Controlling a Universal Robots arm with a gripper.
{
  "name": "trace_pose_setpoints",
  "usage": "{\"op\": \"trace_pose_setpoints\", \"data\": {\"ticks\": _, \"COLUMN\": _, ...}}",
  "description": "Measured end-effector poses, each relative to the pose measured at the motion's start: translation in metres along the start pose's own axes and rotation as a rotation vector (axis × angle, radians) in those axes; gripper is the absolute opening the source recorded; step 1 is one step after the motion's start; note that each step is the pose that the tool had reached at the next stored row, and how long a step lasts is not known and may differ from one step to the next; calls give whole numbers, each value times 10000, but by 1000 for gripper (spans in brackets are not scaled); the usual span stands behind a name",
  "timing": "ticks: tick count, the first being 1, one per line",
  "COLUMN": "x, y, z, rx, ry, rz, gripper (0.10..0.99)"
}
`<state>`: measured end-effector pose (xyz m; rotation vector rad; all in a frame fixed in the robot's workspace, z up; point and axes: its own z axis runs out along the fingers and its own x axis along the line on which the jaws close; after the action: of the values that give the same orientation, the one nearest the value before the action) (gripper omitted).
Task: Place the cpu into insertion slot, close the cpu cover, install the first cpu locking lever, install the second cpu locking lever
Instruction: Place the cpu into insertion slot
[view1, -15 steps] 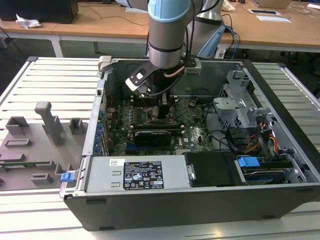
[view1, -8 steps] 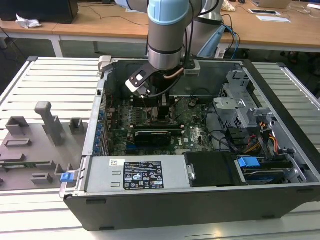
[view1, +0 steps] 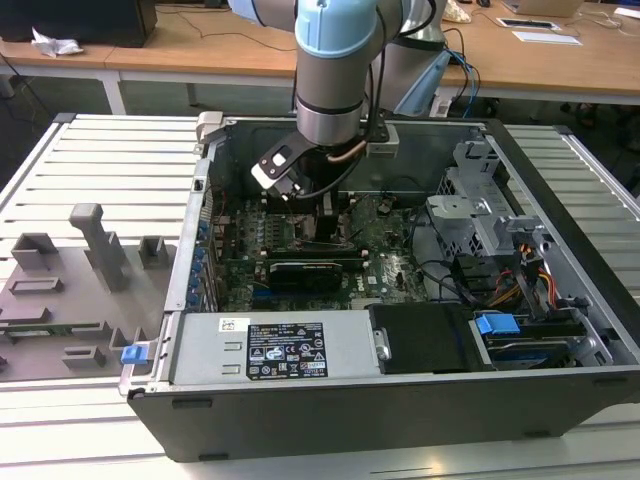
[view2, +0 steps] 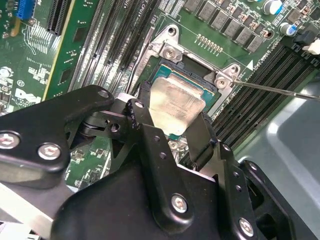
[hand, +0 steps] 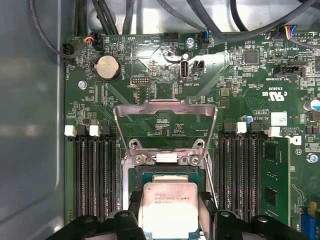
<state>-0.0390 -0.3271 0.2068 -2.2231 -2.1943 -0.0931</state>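
The cpu (hand: 169, 210), a small square chip with a silvery top, is held by two opposite edges between the black fingers (hand: 135, 202). My gripper (hand: 170, 200) is shut on it. In the second wrist view the cpu (view2: 176, 102) hangs slightly tilted just over the insertion slot (view2: 200, 69). That slot's dark recess and metal rim show past the chip's edge. The cpu cover (hand: 165, 105) stands swung open beyond the insertion slot (hand: 165, 173). A thin locking lever (view2: 280, 91) sticks out to one side, unlatched. In the exterior view my gripper (view1: 320, 215) is lowered into the computer case over the green motherboard (view1: 390, 250).
Long black memory slots (hand: 92, 175) flank the socket on both sides. A long black card (view1: 305, 272) lies across the board in front of the gripper. The case walls (view1: 330, 410), a drive cage (view1: 480, 215) and cables (view1: 500, 285) surround the board. Grey fixtures (view1: 70, 290) stand at the exterior view's left.
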Motion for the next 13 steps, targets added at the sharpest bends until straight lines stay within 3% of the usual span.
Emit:
{"op": "trace_pose_setpoints", "data": {"ticks": 5, "x": 5, "y": -2, "z": 43, "rx": 1, "ry": -10, "rz": 7, "gripper": 529}}
{"op": "trace_pose_setpoints", "data": {"ticks": 13, "x": 12, "y": -1, "z": 27, "rx": -6, "ry": -30, "rz": 119, "gripper": 529}}
